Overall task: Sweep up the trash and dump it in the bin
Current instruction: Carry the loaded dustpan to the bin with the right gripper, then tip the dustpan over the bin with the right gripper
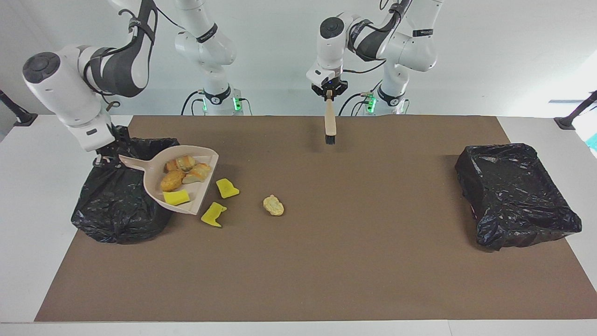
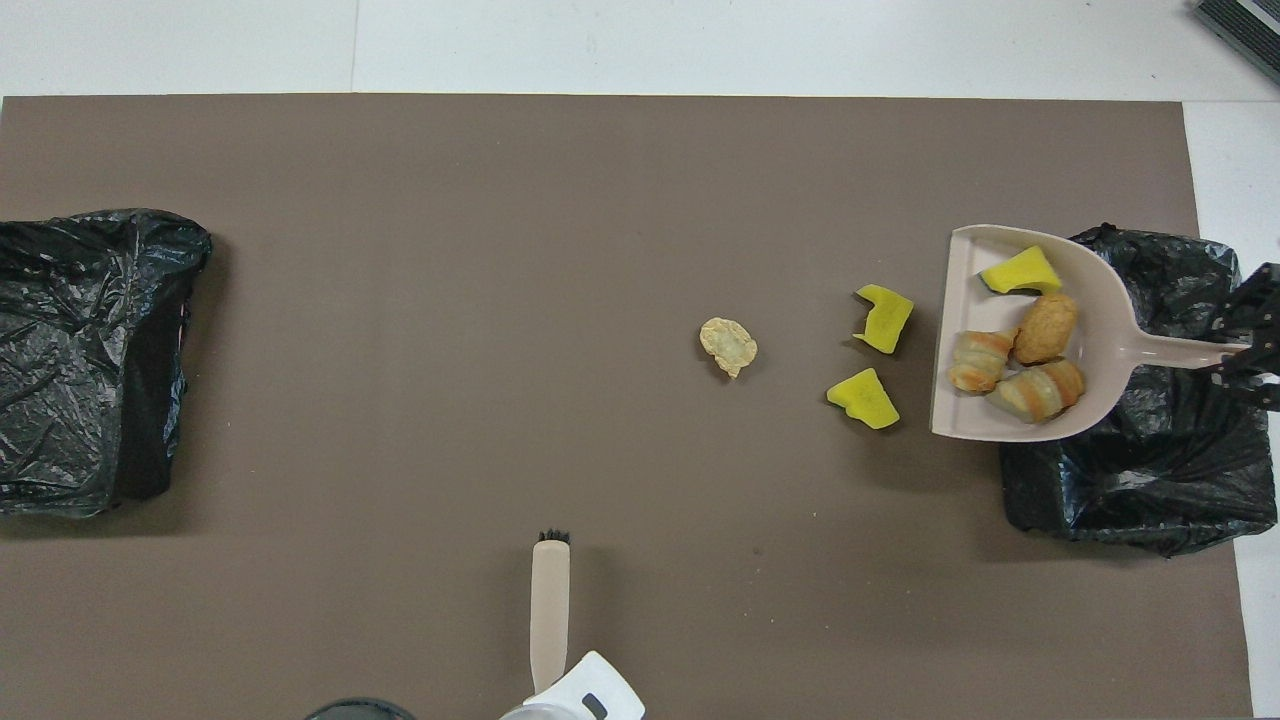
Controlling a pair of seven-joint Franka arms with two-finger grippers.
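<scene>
My right gripper point(image 1: 109, 156) is shut on the handle of the beige dustpan point(image 1: 154, 186), held up with its handle over a black-bagged bin point(image 1: 112, 210) at the right arm's end. The pan holds a yellow sponge chunk point(image 1: 176, 198) and three bread-like lumps point(image 1: 173, 180). Two yellow sponge chunks point(image 1: 227, 188) point(image 1: 213, 215) and a pale lump point(image 1: 273, 205) lie on the mat beside the pan's mouth. My left gripper point(image 1: 329, 93) is shut on the beige brush point(image 1: 329, 121), which hangs bristles down above the mat near the robots. The overhead view shows the pan point(image 2: 1100, 300), brush point(image 2: 550, 600) and right gripper point(image 2: 1245, 350), but not the left gripper's fingers.
A second black-bagged bin point(image 1: 517, 196) stands at the left arm's end of the table; it also shows in the overhead view point(image 2: 90, 360). A brown mat point(image 1: 326, 261) covers the table's middle.
</scene>
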